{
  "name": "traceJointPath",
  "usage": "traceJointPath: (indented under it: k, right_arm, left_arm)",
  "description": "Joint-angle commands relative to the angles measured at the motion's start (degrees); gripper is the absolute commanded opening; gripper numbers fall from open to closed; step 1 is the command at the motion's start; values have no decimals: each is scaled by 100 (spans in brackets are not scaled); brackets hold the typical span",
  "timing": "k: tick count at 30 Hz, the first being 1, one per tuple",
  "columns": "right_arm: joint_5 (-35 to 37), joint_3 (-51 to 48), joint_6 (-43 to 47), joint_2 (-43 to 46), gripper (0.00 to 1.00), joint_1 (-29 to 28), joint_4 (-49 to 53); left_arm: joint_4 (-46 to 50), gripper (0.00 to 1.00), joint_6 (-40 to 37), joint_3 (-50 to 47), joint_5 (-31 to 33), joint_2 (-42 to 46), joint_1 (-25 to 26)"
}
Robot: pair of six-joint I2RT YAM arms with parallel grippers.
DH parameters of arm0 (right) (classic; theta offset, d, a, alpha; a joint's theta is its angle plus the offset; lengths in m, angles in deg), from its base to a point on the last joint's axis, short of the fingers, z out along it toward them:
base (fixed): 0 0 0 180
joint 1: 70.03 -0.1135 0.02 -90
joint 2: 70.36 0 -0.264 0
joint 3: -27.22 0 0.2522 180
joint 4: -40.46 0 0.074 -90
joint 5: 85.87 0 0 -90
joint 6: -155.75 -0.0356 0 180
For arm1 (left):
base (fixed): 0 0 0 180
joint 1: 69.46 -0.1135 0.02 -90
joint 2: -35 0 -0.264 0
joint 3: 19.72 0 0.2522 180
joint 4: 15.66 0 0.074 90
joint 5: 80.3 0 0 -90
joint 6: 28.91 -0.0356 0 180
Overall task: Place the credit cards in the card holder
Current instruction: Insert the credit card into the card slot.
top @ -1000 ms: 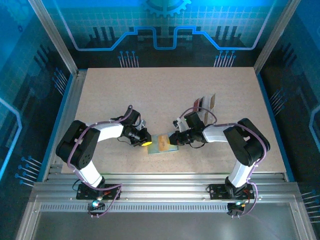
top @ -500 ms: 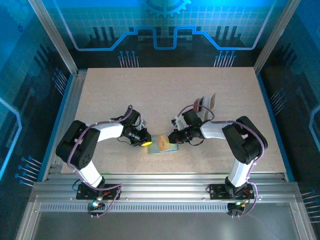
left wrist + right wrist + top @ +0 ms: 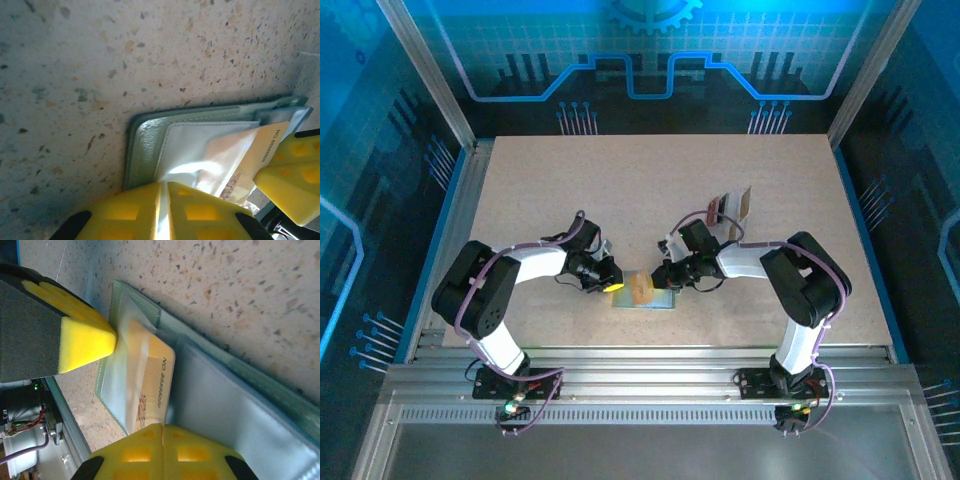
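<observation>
The grey-green card holder [image 3: 656,298] lies open on the table between both grippers. My left gripper [image 3: 164,186] is slightly open on its pale shiny lining [image 3: 200,145], at the holder's [image 3: 145,145] near edge. An orange-gold credit card [image 3: 152,380] lies partly under the clear pocket flap, its near edge clamped in my shut right gripper [image 3: 162,427]. From above, the card [image 3: 640,288] sits between the left gripper [image 3: 613,284] and the right gripper [image 3: 662,277]. Two more credit cards, one dark red [image 3: 718,208] and one tan [image 3: 744,202], rest behind the right arm.
The left gripper's yellow pad [image 3: 85,340] is close to the card's far end in the right wrist view. The right gripper's finger [image 3: 295,175] shows beside the card [image 3: 265,150] in the left wrist view. The table's front rail [image 3: 640,352] runs just below the holder.
My right gripper has slid left towards the left gripper with the orange-gold card, pushing it further over the holder. The left gripper has held still.
</observation>
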Motion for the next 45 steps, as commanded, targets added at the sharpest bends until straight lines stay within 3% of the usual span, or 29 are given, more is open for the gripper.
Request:
traceJointPath:
  k: [1, 26, 45]
  right_arm:
    - [-57, 179, -218, -64, 0, -209, 20]
    - [1377, -111, -1820, 437, 0, -880, -84]
    - [1762, 148, -2270, 69, 0, -1439, -421]
  left_arm:
    - [-70, 13, 89, -179, 94, 44, -29]
    - [-326, 13, 370, -694, 243, 534, -7]
    - [-520, 13, 509, -871, 234, 712, 87]
